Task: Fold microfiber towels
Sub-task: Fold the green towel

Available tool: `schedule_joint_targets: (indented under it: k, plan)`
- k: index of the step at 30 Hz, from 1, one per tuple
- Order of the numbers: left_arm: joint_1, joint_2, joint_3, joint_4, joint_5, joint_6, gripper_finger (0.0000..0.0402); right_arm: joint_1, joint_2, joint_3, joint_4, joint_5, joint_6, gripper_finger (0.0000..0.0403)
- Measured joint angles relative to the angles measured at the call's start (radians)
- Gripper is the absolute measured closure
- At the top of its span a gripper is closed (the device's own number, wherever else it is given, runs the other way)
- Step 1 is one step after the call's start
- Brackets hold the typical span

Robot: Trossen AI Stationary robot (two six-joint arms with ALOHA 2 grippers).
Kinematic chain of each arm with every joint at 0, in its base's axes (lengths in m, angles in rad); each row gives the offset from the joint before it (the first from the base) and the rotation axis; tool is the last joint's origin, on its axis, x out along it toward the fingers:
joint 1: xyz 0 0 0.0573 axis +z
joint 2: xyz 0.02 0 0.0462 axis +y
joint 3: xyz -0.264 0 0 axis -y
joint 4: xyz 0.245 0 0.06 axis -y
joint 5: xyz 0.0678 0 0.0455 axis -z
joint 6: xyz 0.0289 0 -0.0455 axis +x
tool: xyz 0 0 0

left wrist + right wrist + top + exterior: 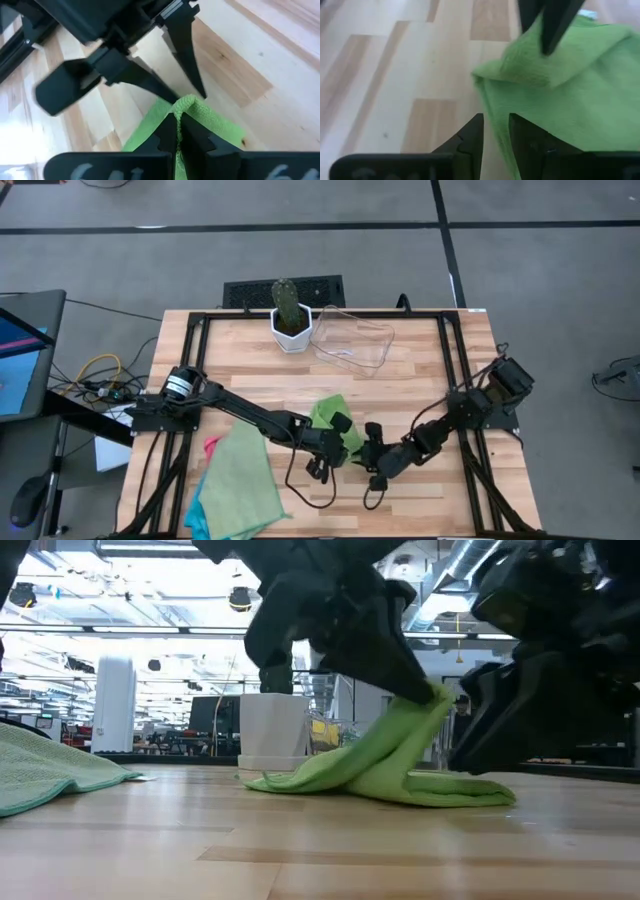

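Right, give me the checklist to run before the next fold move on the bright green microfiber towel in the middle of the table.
1. Left gripper pinching the bright green microfiber towel: ok, fingers shut on a raised corner.
2. Right gripper gripping the same towel: not ok, jaws apart at the towel's edge, nothing clamped.
3. Towel partly lifted for folding: ok, one corner is up, the rest lies on the wooden table.
4. Stack of pale green, turquoise and pink towels away from the fold: ok, it lies to the left arm's side.
5. White cactus pot and clear plastic tray out of the way: ok, both at the far edge.
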Motion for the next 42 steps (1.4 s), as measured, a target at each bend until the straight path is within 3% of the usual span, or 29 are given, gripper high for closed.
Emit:
schedule_joint_targets:
  k: [5,13,23,28,42]
  plan:
    - [0.000,0.027,0.000,0.033,0.015,0.034,0.0399,0.024,0.004,0.000,-0.049,0.102,0.031,0.0287]
    - [0.003,0.035,0.000,0.066,-0.001,0.044,0.0399,0.011,0.005,-0.043,-0.058,0.099,0.113,0.0287]
    - [0.024,0.035,0.000,0.108,0.072,0.045,0.0399,0.012,0.005,-0.053,-0.045,0.097,0.129,0.0288]
    - [0.026,0.035,0.000,0.113,0.062,0.047,0.0397,0.012,0.005,-0.053,-0.044,0.097,0.129,0.0288]
    - [0.031,0.080,0.018,0.155,0.036,0.091,0.0295,0.013,0.006,-0.054,-0.027,0.096,0.130,0.0288]
